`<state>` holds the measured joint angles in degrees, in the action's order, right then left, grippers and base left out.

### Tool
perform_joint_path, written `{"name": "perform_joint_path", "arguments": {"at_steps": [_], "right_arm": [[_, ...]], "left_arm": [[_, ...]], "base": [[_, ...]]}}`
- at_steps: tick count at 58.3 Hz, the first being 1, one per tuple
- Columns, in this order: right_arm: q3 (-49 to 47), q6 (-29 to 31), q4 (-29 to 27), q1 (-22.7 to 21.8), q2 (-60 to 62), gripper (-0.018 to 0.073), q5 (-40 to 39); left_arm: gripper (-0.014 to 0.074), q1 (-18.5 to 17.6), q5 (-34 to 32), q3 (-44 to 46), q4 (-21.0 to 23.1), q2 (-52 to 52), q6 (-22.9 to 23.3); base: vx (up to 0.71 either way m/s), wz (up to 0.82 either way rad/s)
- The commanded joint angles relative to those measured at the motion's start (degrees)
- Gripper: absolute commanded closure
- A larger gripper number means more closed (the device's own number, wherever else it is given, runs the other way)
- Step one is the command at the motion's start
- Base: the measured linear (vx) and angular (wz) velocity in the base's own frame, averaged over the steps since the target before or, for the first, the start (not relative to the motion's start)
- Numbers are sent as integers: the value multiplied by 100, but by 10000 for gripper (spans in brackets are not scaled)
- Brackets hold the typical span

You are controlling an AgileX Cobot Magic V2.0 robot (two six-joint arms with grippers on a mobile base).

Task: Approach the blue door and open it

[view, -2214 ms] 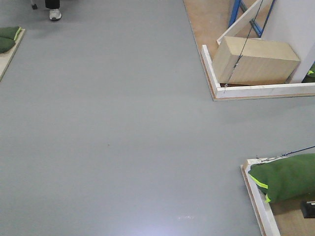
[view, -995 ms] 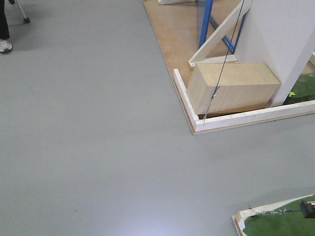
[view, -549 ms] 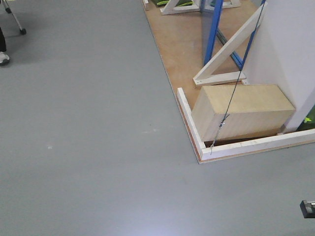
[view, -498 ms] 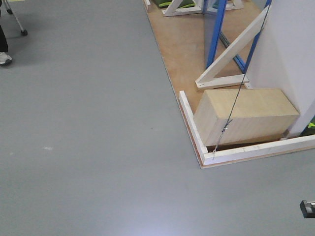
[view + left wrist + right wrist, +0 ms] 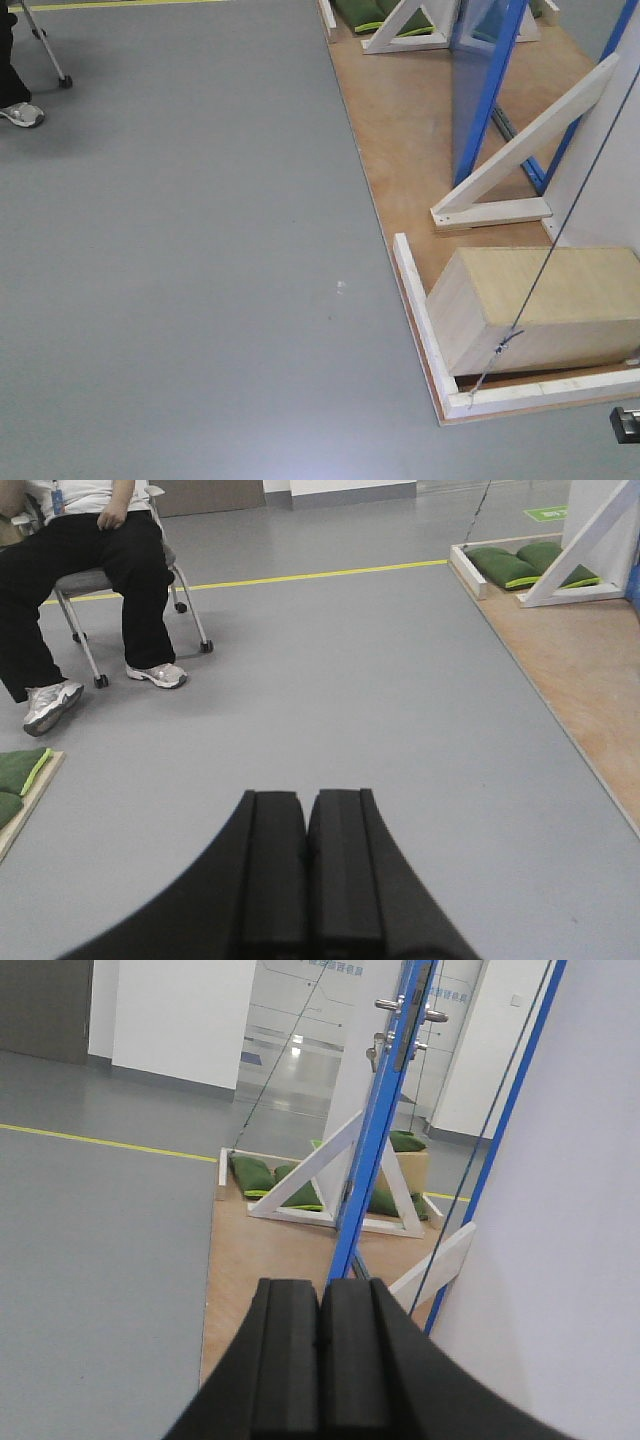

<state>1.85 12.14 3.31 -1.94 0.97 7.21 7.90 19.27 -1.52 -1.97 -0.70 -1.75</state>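
A grey floor (image 5: 200, 250) fills most of the room, with a plywood platform (image 5: 410, 130) raised along its right side. On that platform the blue door (image 5: 372, 1140) stands edge-on ahead of the right gripper (image 5: 320, 1295) (its silver lever handle (image 5: 392, 1004) shows high up), near a white diagonal brace (image 5: 530, 140) and a pale wooden box (image 5: 545, 300). The right gripper and the left gripper (image 5: 307, 805) both have their fingers pressed together, grasping nothing.
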Motion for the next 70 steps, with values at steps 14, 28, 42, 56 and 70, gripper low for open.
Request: {"name": "perform_joint_path", "arguments": {"at_steps": [14,28,42,56,70], "right_arm": [[96,37,45,-43,63,557,-473],[96,37,45,-43,63,557,-473],[96,37,45,-43,63,557,-473],[96,37,45,-49,63,557,-473],[96,37,45,-49,63,557,-473]], "left_arm": [[526,-33,-494,-24,29,-95,13],[526,-33,-494,-24,29,-95,13],[526,-33,-494,-24,29,-93,13],[526,-33,-494,-24,29,-93,13],[526,-33,-494,-24,29,-93,13]], "base": [[42,7],[42,8],[41,10],[41,10],[42,10]]}}
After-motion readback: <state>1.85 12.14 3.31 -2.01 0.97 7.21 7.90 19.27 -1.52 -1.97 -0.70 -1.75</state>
